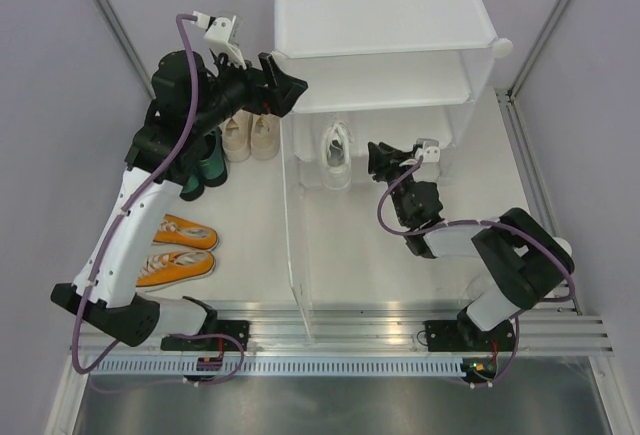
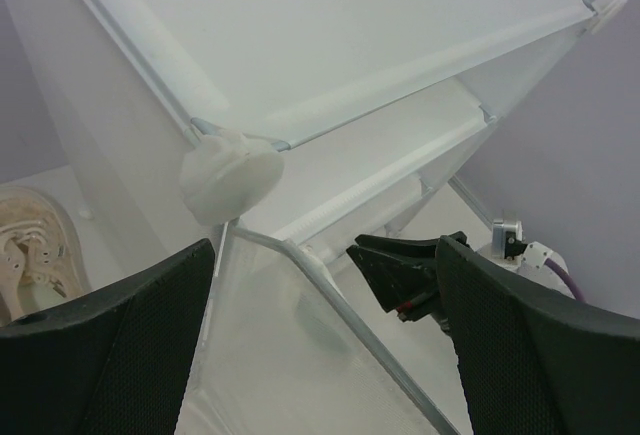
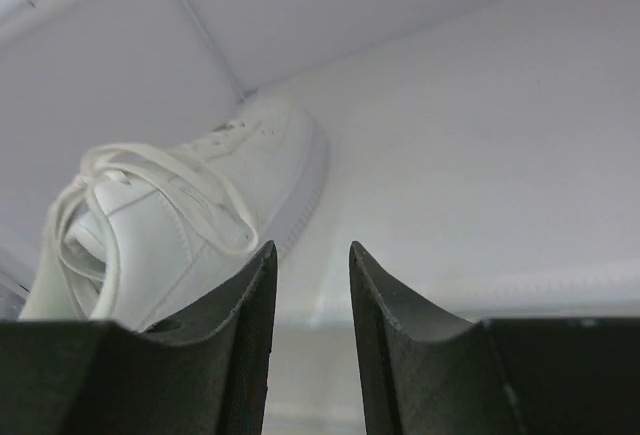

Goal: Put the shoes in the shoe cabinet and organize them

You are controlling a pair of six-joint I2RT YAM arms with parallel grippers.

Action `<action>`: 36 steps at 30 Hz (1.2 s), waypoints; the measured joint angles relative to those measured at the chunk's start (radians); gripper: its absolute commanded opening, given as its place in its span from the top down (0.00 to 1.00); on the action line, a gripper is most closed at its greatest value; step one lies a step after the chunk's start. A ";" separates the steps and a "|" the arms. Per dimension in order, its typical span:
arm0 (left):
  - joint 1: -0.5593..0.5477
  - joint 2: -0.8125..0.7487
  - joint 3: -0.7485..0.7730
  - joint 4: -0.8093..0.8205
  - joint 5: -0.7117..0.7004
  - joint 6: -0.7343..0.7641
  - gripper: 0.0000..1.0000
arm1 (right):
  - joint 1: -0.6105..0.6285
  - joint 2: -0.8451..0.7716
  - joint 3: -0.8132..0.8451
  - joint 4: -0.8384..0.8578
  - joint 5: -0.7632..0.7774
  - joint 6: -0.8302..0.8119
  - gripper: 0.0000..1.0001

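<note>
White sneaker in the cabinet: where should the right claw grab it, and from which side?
Grip the collar beside the laces on the white sneaker, coming in low through the shoe cabinet's open front. Its side faces the right claw; the shelf above likely blocks a top-down approach.

In a middle tier of the tall white plastic open-front shoe cabinet (image 1: 380, 15), one white lace-up sneaker (image 1: 336, 153) takes the left part; the shelf floor to its right lies bare, and the right claw (image 3: 310, 255) sits there just beside the shoe, jaws slightly apart around nothing; the translucent left side panel (image 1: 291, 225) walls this tier off from the table (image 1: 250, 255); a round white corner connector (image 2: 232, 177) stands right before the left claw (image 1: 297, 85), its jaws spread wide; cream lace-up sneakers (image 1: 250, 137), dark green pointed heels (image 1: 208, 163) and orange canvas sneakers (image 1: 178, 250) crowd the table's left side.
</note>
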State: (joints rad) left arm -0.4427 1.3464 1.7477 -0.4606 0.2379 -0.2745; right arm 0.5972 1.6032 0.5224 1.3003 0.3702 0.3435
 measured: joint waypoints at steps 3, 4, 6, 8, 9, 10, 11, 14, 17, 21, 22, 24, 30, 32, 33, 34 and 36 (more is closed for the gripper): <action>0.000 -0.010 -0.010 0.002 -0.006 0.000 0.07 | -0.008 -0.028 0.016 0.016 -0.024 -0.002 0.60; 0.000 -0.012 -0.013 0.005 -0.010 0.000 0.07 | -0.010 -0.030 0.019 0.017 -0.035 -0.002 0.60; 0.000 -0.016 -0.017 0.008 -0.015 0.000 0.07 | -0.011 -0.030 0.021 0.016 -0.049 -0.003 0.60; 0.000 -0.018 -0.021 0.011 -0.019 0.000 0.07 | -0.010 -0.030 0.020 0.014 -0.058 -0.001 0.60; 0.000 -0.018 -0.021 0.011 -0.019 0.000 0.07 | -0.011 -0.030 0.015 0.016 -0.060 0.002 0.59; 0.000 -0.019 -0.021 0.011 -0.020 0.000 0.07 | -0.010 -0.033 0.004 0.016 -0.061 0.006 0.59; 0.000 -0.019 -0.021 0.011 -0.020 0.000 0.07 | -0.010 -0.040 -0.015 0.016 -0.062 0.011 0.59; 0.000 -0.020 -0.021 0.011 -0.020 0.000 0.07 | -0.011 -0.082 -0.099 0.006 -0.065 0.032 0.59; 0.000 -0.020 -0.021 0.011 -0.021 0.000 0.07 | -0.011 -0.147 -0.170 0.002 -0.074 0.049 0.58; 0.000 -0.021 -0.023 0.011 -0.021 0.000 0.07 | -0.011 -0.226 -0.225 0.004 -0.089 0.067 0.61; 0.000 -0.021 -0.023 0.012 -0.021 0.000 0.07 | -0.011 -0.235 -0.233 0.007 -0.090 0.077 0.62; 0.000 -0.022 -0.024 0.013 -0.021 0.000 0.07 | -0.011 -0.233 -0.248 0.014 -0.092 0.105 0.63; 0.000 -0.024 -0.026 0.013 -0.019 0.000 0.07 | -0.011 -0.097 -0.280 0.015 -0.100 0.246 0.35; 0.000 -0.024 -0.026 0.013 -0.018 0.000 0.07 | -0.014 -0.040 -0.282 0.006 -0.108 0.303 0.31; 0.000 -0.024 -0.026 0.013 -0.018 0.000 0.07 | -0.016 -0.018 -0.282 0.001 -0.115 0.328 0.31; 0.000 -0.024 -0.026 0.013 -0.018 0.000 0.06 | -0.019 -0.003 -0.280 -0.001 -0.124 0.352 0.32; 0.000 -0.024 -0.026 0.013 -0.018 0.000 0.06 | -0.021 0.013 -0.276 -0.003 -0.131 0.385 0.40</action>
State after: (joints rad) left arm -0.4427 1.3228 1.7222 -0.4477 0.2195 -0.2745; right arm 0.5766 1.6161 0.2462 1.2972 0.2390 0.7284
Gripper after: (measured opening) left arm 0.935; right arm 0.682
